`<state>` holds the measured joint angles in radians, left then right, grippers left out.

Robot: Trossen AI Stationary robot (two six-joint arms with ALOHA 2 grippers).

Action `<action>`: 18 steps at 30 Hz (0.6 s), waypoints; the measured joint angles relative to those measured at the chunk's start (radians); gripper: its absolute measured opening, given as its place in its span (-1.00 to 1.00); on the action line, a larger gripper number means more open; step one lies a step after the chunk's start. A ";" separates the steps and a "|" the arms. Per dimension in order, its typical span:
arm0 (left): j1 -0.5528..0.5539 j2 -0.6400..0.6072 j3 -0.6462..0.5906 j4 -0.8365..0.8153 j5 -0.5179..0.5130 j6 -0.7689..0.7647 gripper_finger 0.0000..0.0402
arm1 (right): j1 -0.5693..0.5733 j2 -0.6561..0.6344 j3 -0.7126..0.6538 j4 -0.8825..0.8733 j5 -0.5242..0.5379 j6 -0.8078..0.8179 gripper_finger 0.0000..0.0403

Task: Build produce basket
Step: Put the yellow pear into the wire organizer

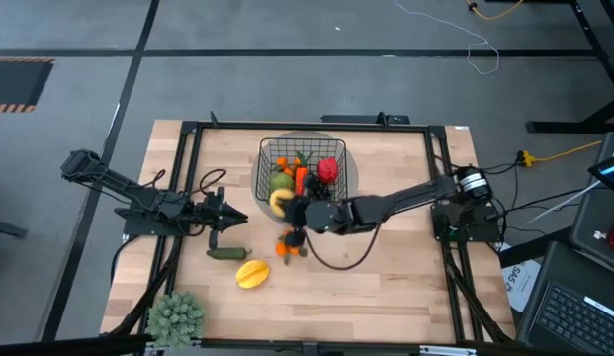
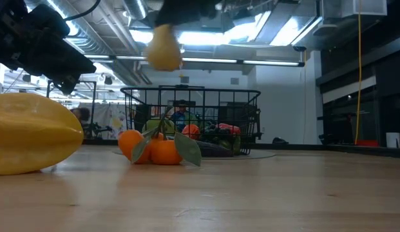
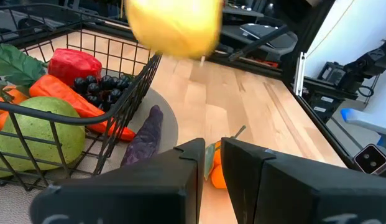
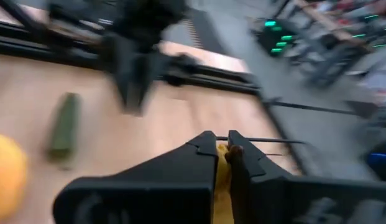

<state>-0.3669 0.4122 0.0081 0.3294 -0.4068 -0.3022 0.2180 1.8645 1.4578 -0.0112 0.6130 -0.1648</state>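
The black wire basket point(image 1: 302, 166) stands on a grey mat at the table's far middle. It holds a green apple point(image 3: 37, 134), an orange carrot point(image 3: 68, 99), a red pepper point(image 3: 74, 62) and dark grapes point(image 3: 102, 87). A purple eggplant point(image 3: 143, 140) lies on the mat beside it. My right gripper point(image 1: 295, 211) is shut on a yellow piece point(image 2: 164, 48) in the air at the basket's near left corner. Tangerines with leaves point(image 1: 290, 245), a green cucumber point(image 1: 227, 253) and a big yellow fruit point(image 1: 252, 274) lie on the wood. My left gripper point(image 1: 225, 220) hovers just beyond the cucumber, its fingers nearly together and empty. My right gripper pinches the yellow piece between its two fingers at the piece's upper end point(image 4: 222, 177), coming nearly level from the right. The piece hangs below the fingers point(image 2: 187, 9), lifted clear of the table and higher than the basket's rim.
A spiky pale-green potted plant point(image 1: 176, 316) stands at the table's near left corner. Black frame rails point(image 1: 188, 178) run along the table's sides. Bare wood lies right of the tangerines and along the near edge.
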 joint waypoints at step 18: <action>0.000 0.000 0.000 0.000 0.000 0.000 -0.79 | -0.211 -0.283 0.000 -0.498 -0.050 0.110 -0.97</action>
<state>-0.3668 0.4120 0.0078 0.3294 -0.4068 -0.3023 0.0070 1.5818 1.4582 -0.5092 0.5628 -0.0549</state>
